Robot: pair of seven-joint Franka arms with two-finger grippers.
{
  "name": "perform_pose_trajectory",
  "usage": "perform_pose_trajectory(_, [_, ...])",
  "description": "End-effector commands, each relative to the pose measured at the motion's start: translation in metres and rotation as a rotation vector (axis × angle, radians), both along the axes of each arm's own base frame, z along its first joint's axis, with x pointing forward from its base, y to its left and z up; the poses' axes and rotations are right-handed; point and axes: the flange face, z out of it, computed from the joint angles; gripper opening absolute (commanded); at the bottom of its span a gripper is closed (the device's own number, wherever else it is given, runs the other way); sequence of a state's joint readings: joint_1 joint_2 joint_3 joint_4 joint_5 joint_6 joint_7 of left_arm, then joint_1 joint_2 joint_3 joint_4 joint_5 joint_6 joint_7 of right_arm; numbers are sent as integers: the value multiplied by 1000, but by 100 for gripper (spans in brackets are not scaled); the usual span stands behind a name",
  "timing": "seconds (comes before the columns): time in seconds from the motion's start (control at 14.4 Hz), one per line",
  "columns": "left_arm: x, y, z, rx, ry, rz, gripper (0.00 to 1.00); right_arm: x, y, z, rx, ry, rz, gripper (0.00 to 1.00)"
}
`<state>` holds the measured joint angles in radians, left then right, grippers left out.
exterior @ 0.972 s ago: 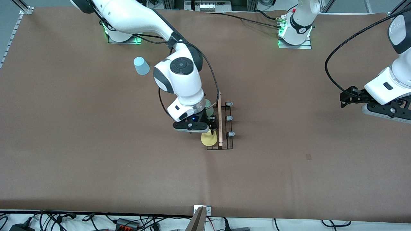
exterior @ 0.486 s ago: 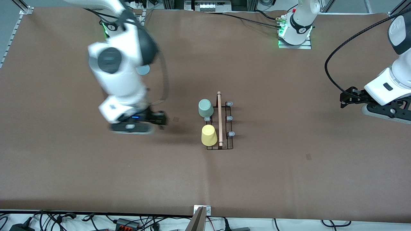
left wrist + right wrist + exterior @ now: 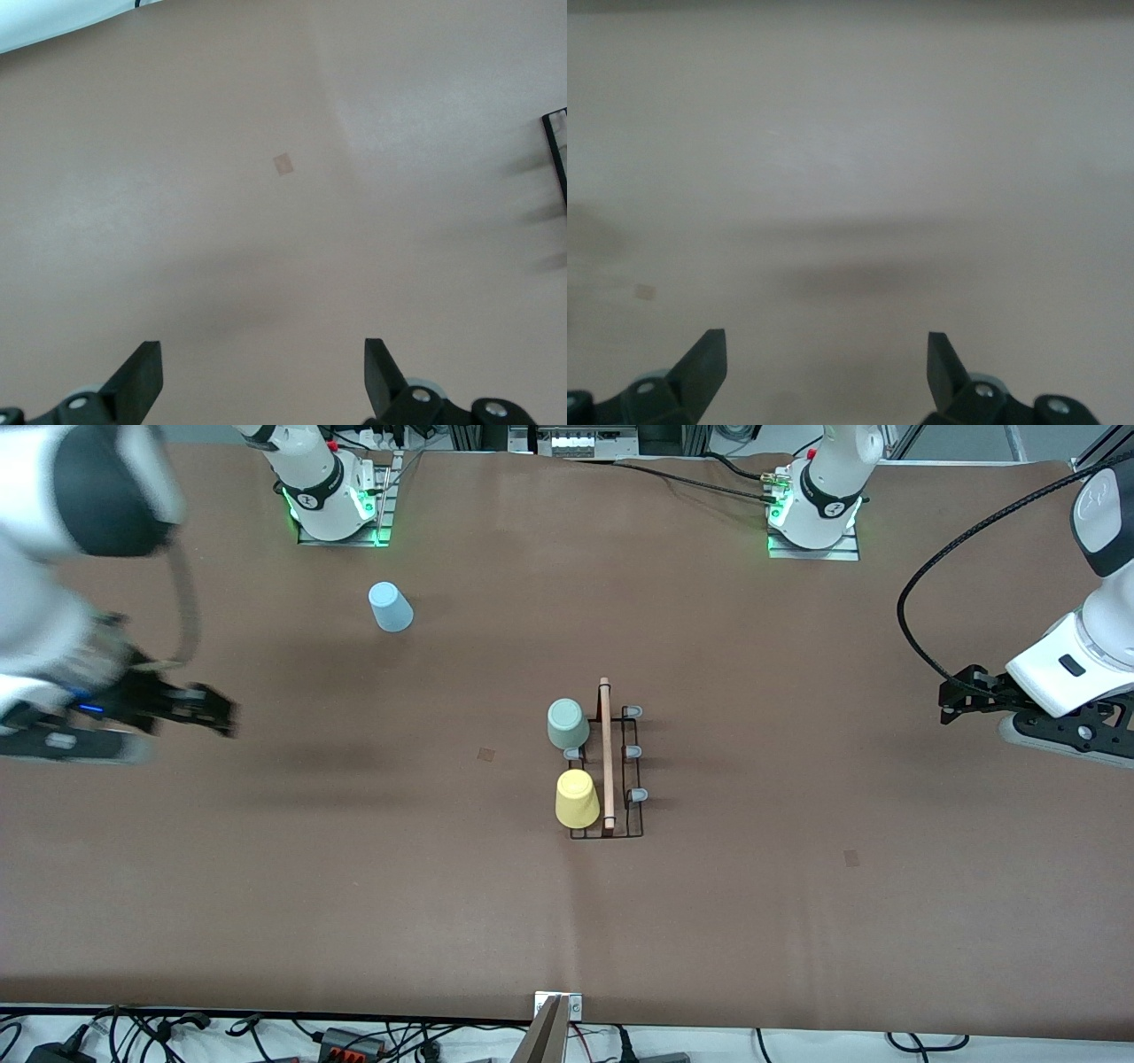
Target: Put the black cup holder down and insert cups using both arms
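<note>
The black cup holder [image 3: 631, 779] with its wooden rod handle [image 3: 606, 753] stands mid-table. The grey-green cup [image 3: 567, 724] and the yellow cup [image 3: 576, 798] sit upside down on its pegs, on the side toward the right arm's end. The light blue cup [image 3: 390, 607] stands upside down on the table near the right arm's base. My right gripper [image 3: 226, 717] is open and empty over bare table at the right arm's end; it also shows in the right wrist view [image 3: 824, 367]. My left gripper [image 3: 946, 698] waits open and empty at the left arm's end, with its own wrist view [image 3: 263, 372] showing a corner of the holder [image 3: 558, 150].
Three grey-tipped pegs [image 3: 633, 753] on the holder's other side are bare. Small tape marks [image 3: 485, 754] [image 3: 851, 857] lie on the brown table cover. Cables [image 3: 354, 1036] run along the table's front edge. The arm bases [image 3: 332, 505] [image 3: 815, 514] stand at the back.
My right gripper let go of the yellow cup on the holder and swung fast toward the right arm's end of the table. The left arm has not moved.
</note>
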<state>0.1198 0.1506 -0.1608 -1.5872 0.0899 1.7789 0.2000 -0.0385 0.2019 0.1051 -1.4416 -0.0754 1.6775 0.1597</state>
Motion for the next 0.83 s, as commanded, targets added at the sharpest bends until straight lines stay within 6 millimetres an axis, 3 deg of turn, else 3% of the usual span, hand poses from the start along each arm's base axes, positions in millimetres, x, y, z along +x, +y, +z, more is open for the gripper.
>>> perform_pose_trajectory(0.0, [2,1,6,-15,0,-14,100,-28,-49,24,11,11,-67,100])
perform_pose_trajectory(0.07, [2,1,6,-15,0,-16,100,-35,-64,34,9,2,-94,100])
perform_pose_trajectory(0.21, [2,2,6,-15,0,-14,100,-49,-68,44,5,39,-64,100])
perform_pose_trajectory(0.35, [2,2,6,-15,0,-14,100,-54,-61,50,3,44,-46,100])
perform_pose_trajectory(0.56, [2,2,5,-15,1,-14,100,-46,-49,31,9,81,-29,100])
perform_pose_trajectory(0.76, [2,2,5,-15,1,-14,100,-43,-36,32,79,53,-17,100])
